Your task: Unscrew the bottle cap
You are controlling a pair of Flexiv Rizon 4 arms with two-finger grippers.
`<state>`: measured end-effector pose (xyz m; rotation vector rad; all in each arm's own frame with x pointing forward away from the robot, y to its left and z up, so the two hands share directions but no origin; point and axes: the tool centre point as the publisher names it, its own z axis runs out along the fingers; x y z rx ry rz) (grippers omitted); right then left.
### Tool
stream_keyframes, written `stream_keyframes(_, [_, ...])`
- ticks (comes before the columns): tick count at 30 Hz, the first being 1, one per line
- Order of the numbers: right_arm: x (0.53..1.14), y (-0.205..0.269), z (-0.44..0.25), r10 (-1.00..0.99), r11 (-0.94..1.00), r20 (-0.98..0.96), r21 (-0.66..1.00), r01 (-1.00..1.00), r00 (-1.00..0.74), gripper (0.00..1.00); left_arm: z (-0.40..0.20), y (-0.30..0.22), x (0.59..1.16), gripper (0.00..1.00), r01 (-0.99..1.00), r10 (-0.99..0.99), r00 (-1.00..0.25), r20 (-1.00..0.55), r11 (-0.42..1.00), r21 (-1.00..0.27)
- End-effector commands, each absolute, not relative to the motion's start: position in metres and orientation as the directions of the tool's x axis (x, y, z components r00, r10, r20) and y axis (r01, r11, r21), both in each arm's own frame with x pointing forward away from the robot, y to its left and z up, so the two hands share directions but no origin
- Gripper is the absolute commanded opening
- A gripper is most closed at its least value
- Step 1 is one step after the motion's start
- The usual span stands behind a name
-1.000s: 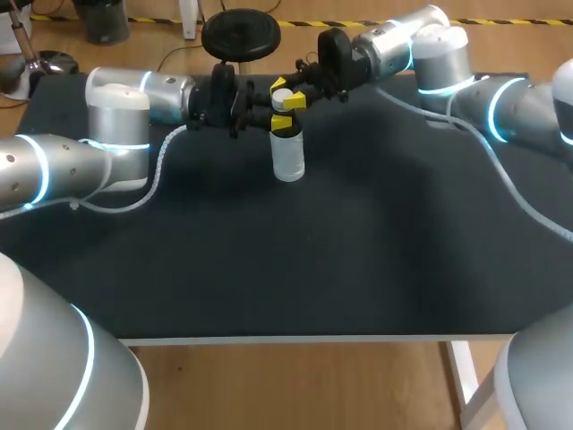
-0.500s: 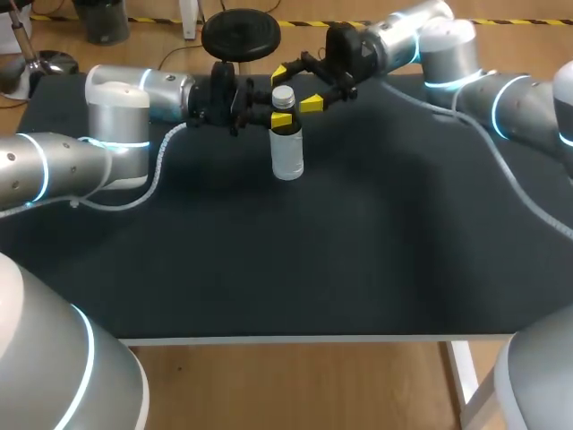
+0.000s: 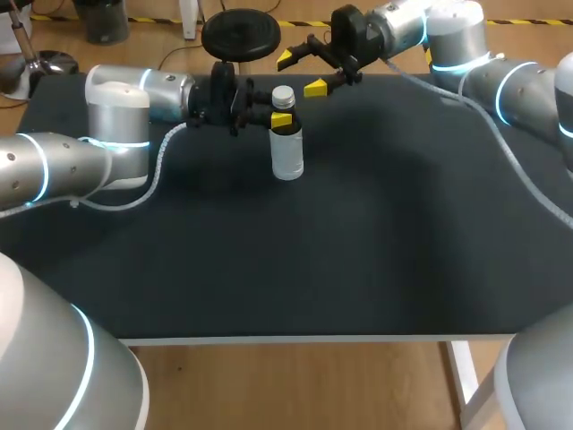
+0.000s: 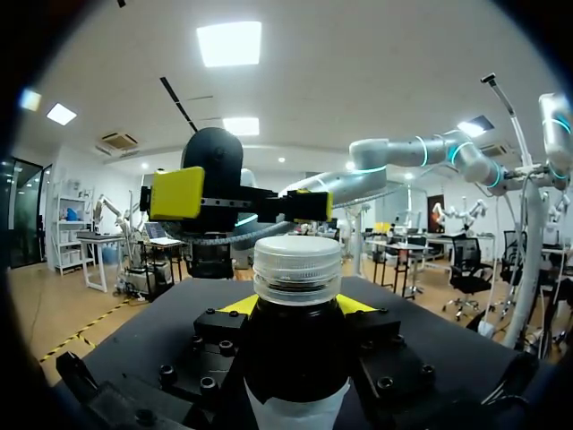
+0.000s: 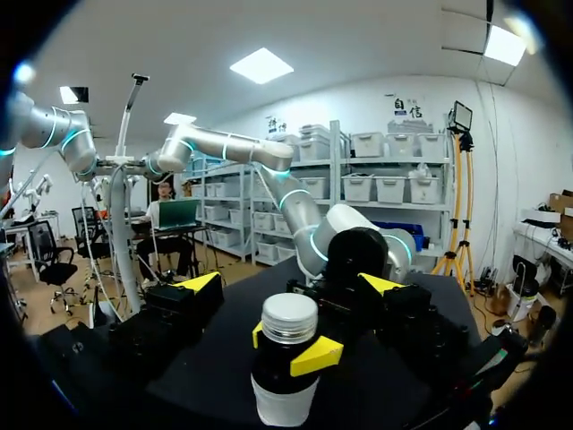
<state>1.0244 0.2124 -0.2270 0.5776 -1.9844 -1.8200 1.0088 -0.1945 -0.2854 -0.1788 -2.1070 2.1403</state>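
A small bottle [image 3: 287, 152] with a dark neck, pale label and white cap [image 3: 283, 94] stands upright at the back of the black table [image 3: 340, 251]. My left gripper [image 3: 280, 117] comes in from the left and is shut on the bottle's neck below the cap. In the left wrist view the bottle [image 4: 295, 358] fills the gap between its yellow tips, with the cap [image 4: 297, 263] on top. My right gripper [image 3: 302, 73] hangs open behind and above the cap, touching nothing. From the right wrist view the capped bottle [image 5: 285, 376] stands ahead of the spread fingers [image 5: 199, 285].
The table's white front edge [image 3: 295, 339] runs along the near side. My left arm [image 3: 116, 116] lies across the table's back left, my right arm [image 3: 466, 54] across its back right corner.
My right gripper opened, let go of the cap and drew back up and to the right. The left gripper and the bottle stayed put.
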Motion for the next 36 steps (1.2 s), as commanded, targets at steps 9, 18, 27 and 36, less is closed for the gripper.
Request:
stream_keyframes(9, [1.018, 0.209, -0.212, 0.351, 0.195, -0.014, 0.979, 0.059, -0.936, 1.0, -0.285, -0.195, 1.01, 0.0, -0.012, 0.18, -0.984, 0.009, -0.015, -1.0])
stream_keyframes(18, [0.997, 0.202, -0.199, 0.558, 0.187, -0.073, 0.982, 0.04, -0.826, 1.0, -0.285, -0.195, 1.01, 0.0, -0.012, 0.18, -0.984, 0.009, -0.015, -1.0])
stream_keyframes(27, [0.984, 0.198, -0.197, 0.736, 0.228, -0.121, 0.971, 0.075, -0.666, 1.0, -0.285, -0.195, 1.01, 0.0, -0.012, 0.18, -0.984, 0.009, -0.015, -1.0])
stream_keyframes(36, [0.981, 0.2, -0.204, 0.749, 0.241, -0.117, 0.965, 0.104, -0.652, 1.0, -0.285, -0.195, 1.01, 0.0, -0.012, 0.18, -0.984, 0.009, -0.015, -1.0])
